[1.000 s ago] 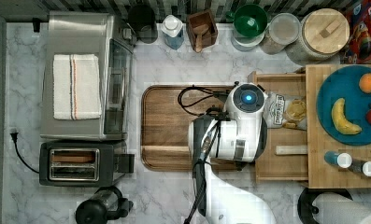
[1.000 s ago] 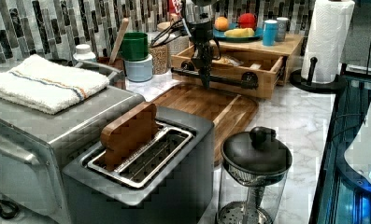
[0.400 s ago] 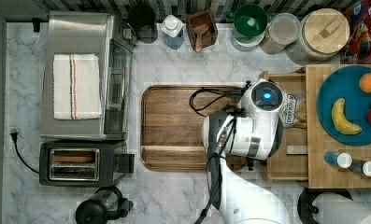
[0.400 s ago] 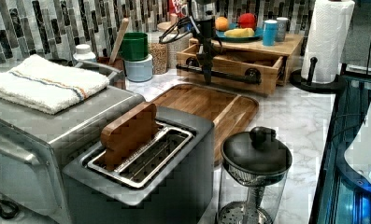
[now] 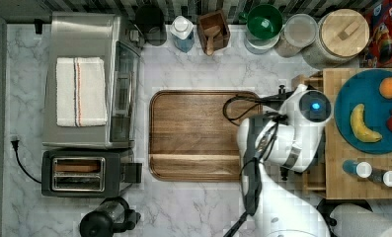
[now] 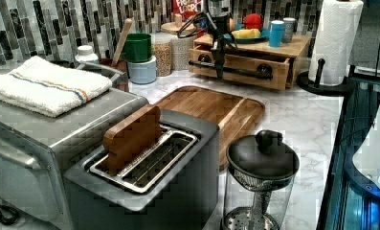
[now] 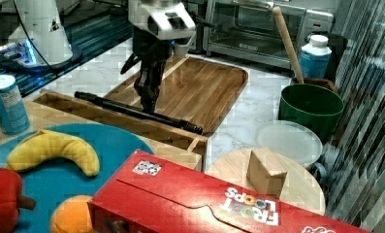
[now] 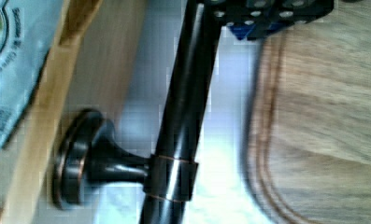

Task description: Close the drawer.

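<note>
**Q:** While the arm reaches down at the drawer (image 7: 132,121), where does that drawer sit?

**A:** Under a light wood board carrying a blue plate (image 7: 107,145) of toy fruit, on the marble surface (image 5: 208,207); in the left view it is nearly pushed in, its front standing only a little proud of the frame; a dark wooden tray (image 5: 198,133) lies just beside it on the surface.

**Q:** And the gripper (image 7: 149,99)?

**A:** It points straight down at the drawer's long black handle (image 7: 136,112), about midway along the bar; the wrist view shows the bar (image 8: 183,116) and one round mount close up; the jaws are nearly closed; whether they are pinching the bar, I cannot tell.
</note>
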Motion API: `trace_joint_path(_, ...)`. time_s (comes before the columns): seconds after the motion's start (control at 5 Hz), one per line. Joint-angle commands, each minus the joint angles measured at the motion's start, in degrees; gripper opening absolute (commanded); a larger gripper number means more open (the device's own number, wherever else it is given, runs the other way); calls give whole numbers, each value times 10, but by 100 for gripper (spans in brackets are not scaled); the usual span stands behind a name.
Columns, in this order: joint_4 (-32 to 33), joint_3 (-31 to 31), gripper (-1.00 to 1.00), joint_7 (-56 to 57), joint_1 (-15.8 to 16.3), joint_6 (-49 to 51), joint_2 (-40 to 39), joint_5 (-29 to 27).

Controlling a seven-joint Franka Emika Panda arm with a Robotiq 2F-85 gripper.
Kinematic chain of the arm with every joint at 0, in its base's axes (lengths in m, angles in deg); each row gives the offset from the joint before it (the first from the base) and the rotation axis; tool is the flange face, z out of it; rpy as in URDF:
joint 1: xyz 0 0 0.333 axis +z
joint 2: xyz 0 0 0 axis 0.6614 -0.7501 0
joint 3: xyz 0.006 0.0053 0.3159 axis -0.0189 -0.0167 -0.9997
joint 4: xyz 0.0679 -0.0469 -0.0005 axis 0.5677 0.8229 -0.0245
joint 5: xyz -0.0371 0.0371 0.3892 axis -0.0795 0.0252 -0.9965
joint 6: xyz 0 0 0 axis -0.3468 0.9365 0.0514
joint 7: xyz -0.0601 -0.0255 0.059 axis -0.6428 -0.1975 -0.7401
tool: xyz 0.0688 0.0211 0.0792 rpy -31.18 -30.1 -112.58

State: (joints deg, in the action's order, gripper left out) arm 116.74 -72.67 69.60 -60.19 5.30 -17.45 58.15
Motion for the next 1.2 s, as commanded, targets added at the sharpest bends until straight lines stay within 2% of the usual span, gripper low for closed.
trace_joint_path(0.2,-231,56,-100,90,-103,6,-112,-30)
trace_joint_path(0.4,-239,52,-100,69,-107,10,-110,-10)
trace_joint_path(0.6,-211,53,-100,47,-99,14,-85,-7)
trace_joint_path(1.2,-211,58,-100,49,-95,14,-86,-11)
